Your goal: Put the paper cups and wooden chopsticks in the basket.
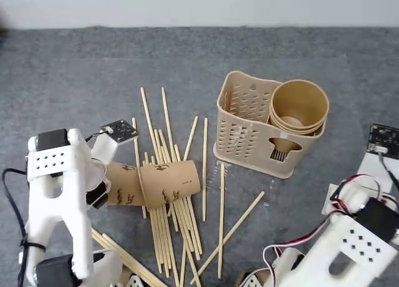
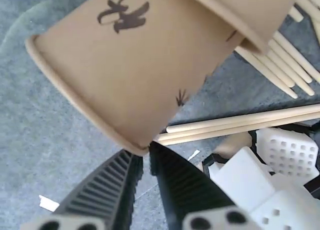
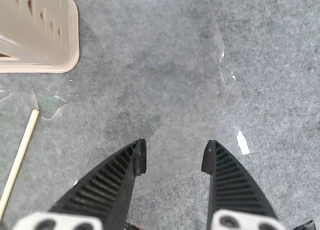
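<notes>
Cup pickup is judged underway: paper cup [image 2: 125,75], lying on chopsticks [image 1: 165,224] near basket [image 1: 243,137], is pinched at its rim by left end effector [image 2: 145,157], right end effector [image 3: 172,157] is seen released over the surface, and a lift-and-carry to the basket is called for next.

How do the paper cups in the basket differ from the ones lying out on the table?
The basket cups stand upright, mouths up, nested inside the basket; the table cups lie on their sides across the chopsticks, one pushed into the other. The table cups show dark markings; the basket cups look plain. The left gripper has its jaws closed on a table cup's rim; nothing touches the basket cups. Both are tan paper cups.
</notes>
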Motion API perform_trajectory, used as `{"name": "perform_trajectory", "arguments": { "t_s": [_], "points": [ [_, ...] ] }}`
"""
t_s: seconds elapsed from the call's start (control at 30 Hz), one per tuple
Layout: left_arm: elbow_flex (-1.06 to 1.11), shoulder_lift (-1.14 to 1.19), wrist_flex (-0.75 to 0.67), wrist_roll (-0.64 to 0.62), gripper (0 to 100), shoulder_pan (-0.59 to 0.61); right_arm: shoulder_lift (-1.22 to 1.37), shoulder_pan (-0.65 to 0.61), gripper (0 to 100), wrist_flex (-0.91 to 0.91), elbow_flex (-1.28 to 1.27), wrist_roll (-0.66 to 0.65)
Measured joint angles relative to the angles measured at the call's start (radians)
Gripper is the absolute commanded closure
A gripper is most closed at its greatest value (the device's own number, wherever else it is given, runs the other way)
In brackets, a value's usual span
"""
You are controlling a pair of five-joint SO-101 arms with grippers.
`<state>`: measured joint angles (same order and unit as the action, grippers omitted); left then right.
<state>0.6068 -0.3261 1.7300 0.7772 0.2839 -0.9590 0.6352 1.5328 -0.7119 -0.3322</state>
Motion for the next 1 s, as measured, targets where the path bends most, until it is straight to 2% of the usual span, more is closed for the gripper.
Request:
{"name": "perform_trajectory", "arguments": {
  "t_s": [0.3, 0.8, 1.0],
  "points": [
    [-0.175, 0.000, 0.000, -0.002, 99, 0.000, 0.000, 0.000, 80.1, 0.000, 0.000, 0.000],
    [-0.571, 0.000, 0.006, -0.150, 99, -0.002, 0.000, 0.000, 80.1, 0.000, 0.000, 0.000],
    [-0.750, 0.000, 0.009, -0.252, 99, -0.097, -0.006, 0.000, 80.1, 0.000, 0.000, 0.000]
  ]
}}
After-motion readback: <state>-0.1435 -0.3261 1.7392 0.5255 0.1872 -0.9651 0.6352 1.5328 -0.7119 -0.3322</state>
